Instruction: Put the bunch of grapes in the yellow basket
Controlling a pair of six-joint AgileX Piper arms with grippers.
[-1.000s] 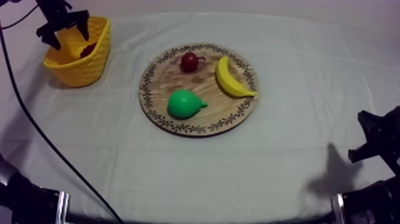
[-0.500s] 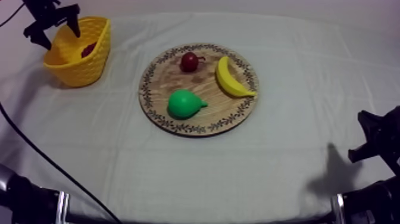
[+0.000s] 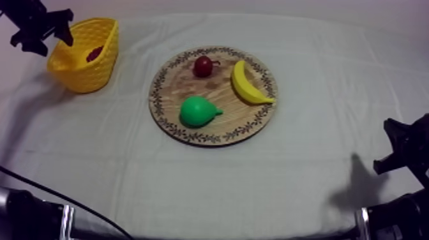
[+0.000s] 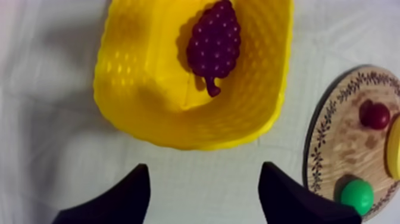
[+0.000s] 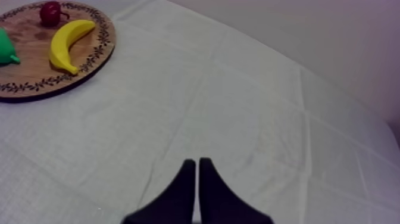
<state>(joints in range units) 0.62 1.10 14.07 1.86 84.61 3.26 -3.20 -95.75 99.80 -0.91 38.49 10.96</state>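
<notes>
1. Grey-white cloth (image 3: pixel 255 185) covers the whole table, lightly creased.
2. Round wooden board (image 3: pixel 220 89) with a dark patterned rim lies flat mid-table. It carries three toy fruits, none touching another.
3. Yellow basket (image 3: pixel 96 73) with a textured plastic wall stands at the table's far left, well apart from the round wooden board, opening up.
4. Left gripper (image 4: pixel 205 171): two black fingers spread wide with just cloth showing between them, so it holds nothing. In the left wrist view the fingertips are short of the yellow basket's wall. The top view puts it at the far left corner, just beside the basket's outer rim and off to the side of the opening.
5. Right gripper (image 5: pixel 197 162): fingers pressed together into a narrow wedge, gripping nothing. It is over cloth, well apart from the board. In the top view its arm sits low at the right edge.
6. Curved yellow banana (image 3: pixel 249 83) lies on the board's right side, following the rim.
7. Green pear (image 3: pixel 198 112) sits on the board's near-left part, narrow end pointing right.
8. Dark purple-red bunch of grapes (image 4: pixel 215 42) lies inside the yellow basket on its floor, close to one wall, stalk end pointing toward the left gripper.
9. Small red fruit (image 3: pixel 203 66), round with a short dark stem, sits on the board's far side near the rim.
</notes>
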